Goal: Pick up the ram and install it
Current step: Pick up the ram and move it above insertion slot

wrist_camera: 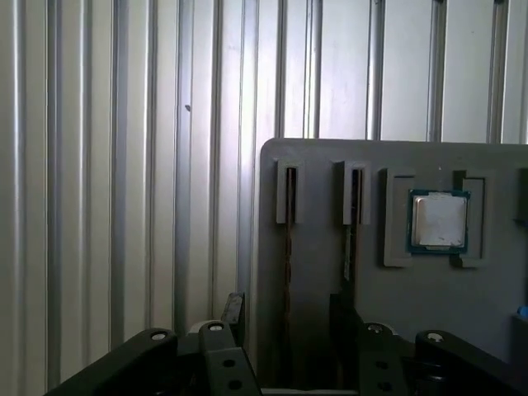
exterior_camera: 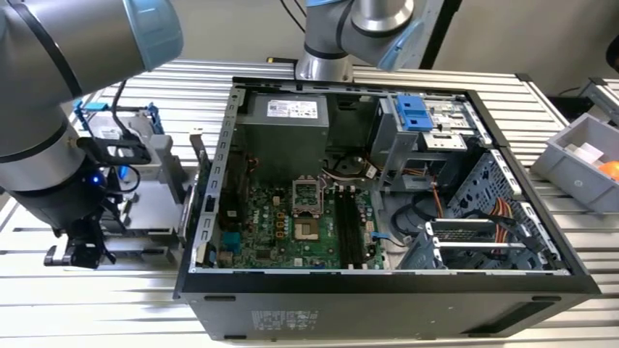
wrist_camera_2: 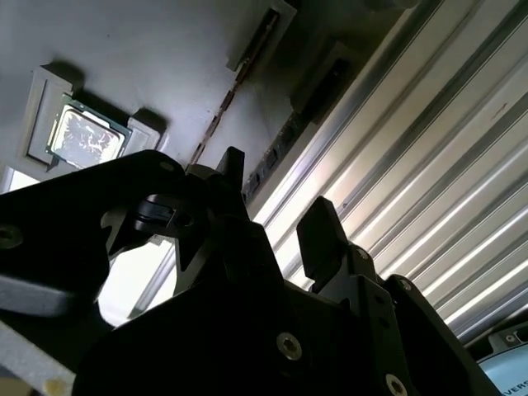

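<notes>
The ram [wrist_camera: 289,247] is a thin stick seen edge-on, standing upright in a slot of a grey holder [wrist_camera: 322,272]. In the second wrist view the ram [wrist_camera_2: 279,150] runs along the holder's edge beside the slatted table. My gripper [wrist_camera: 289,318] is open, with one black finger on each side of this stick and a gap to it on both sides. A second stick [wrist_camera: 355,239] stands in the neighbouring slot, just outside one finger. In the exterior view the gripper [exterior_camera: 85,248] hangs low at the left, beside the grey holder [exterior_camera: 145,196], well outside the computer case.
The open computer case [exterior_camera: 208,217] lies in the middle of the slatted table, with the green motherboard [exterior_camera: 280,232] and its long black slots [exterior_camera: 350,225] exposed. A processor chip [wrist_camera: 439,221] sits in the holder near the sticks. A grey bin [exterior_camera: 580,156] stands at the exterior view's right.
</notes>
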`<state>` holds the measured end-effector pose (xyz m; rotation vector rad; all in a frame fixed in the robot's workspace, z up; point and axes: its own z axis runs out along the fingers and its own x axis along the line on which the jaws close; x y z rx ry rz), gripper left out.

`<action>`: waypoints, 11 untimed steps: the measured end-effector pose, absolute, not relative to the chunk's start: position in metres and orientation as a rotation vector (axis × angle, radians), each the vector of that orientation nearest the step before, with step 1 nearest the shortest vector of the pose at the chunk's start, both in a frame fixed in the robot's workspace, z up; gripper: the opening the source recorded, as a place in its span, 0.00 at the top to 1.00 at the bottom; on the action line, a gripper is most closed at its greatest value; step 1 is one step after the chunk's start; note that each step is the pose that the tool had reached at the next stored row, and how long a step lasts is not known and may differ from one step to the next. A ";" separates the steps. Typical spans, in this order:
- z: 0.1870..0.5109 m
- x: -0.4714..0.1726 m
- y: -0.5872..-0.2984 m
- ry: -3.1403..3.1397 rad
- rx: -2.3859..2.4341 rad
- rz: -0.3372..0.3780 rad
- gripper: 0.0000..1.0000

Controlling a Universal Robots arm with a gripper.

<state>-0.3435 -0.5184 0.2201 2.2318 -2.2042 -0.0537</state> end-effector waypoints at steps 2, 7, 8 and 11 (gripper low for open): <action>0.218 -0.343 -0.518 -2.205 2.231 -0.054 0.00; 0.212 -0.343 -0.518 -2.205 2.231 -0.053 0.00; 0.211 -0.343 -0.518 -2.205 2.231 -0.053 0.00; 0.208 -0.343 -0.518 -2.205 2.231 -0.053 0.00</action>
